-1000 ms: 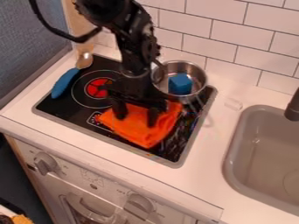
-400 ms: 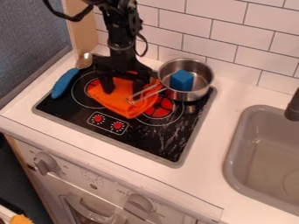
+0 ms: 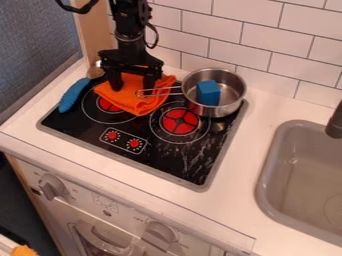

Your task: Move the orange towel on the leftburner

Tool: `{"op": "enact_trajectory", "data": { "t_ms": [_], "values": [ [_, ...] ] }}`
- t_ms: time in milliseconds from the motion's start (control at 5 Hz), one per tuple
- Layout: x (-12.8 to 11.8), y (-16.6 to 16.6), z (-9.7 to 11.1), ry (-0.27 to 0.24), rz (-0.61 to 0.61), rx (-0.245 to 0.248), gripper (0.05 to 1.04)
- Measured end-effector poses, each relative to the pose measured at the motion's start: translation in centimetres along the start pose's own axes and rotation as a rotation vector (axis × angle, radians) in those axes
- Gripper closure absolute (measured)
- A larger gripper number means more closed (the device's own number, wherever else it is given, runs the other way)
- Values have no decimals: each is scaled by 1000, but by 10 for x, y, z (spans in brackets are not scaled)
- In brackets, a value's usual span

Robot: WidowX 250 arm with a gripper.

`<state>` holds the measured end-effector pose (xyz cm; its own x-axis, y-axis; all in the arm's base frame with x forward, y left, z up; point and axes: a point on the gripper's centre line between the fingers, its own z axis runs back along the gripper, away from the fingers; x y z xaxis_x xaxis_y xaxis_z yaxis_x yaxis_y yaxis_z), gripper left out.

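Observation:
The gripper [image 3: 132,85] hangs over the back left of the stove with its fingers spread apart. Its fingertips are down at the orange towel [image 3: 138,102], part of which shows between them. The crumpled towel lies over the back right part of the left burner [image 3: 107,105], whose red centre shows partly at the towel's left edge. The right burner [image 3: 179,121] is uncovered by the towel.
A metal pot [image 3: 230,90] holding a blue block [image 3: 208,93] stands at the back right, its wire handle crossing the towel. A blue-handled spoon [image 3: 73,95] lies along the left edge. A sink [image 3: 267,165] is on the right.
The gripper and towel have moved together back and left, from the front right of the stove to the left burner. The pot has shifted slightly right, and its handle now points left across the towel.

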<state>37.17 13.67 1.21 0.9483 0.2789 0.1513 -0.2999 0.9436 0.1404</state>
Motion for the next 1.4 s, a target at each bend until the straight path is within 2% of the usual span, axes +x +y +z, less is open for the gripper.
{"op": "enact_trajectory", "data": {
  "t_ms": [600,1000,1200,1400],
  "values": [
    [-1,8,-1,13,18,0,81],
    [1,25,7,22,30,-9,83],
    [9,27,40,-46,40,-37,83],
    [5,27,68,-100,39,-57,83]
  ]
}}
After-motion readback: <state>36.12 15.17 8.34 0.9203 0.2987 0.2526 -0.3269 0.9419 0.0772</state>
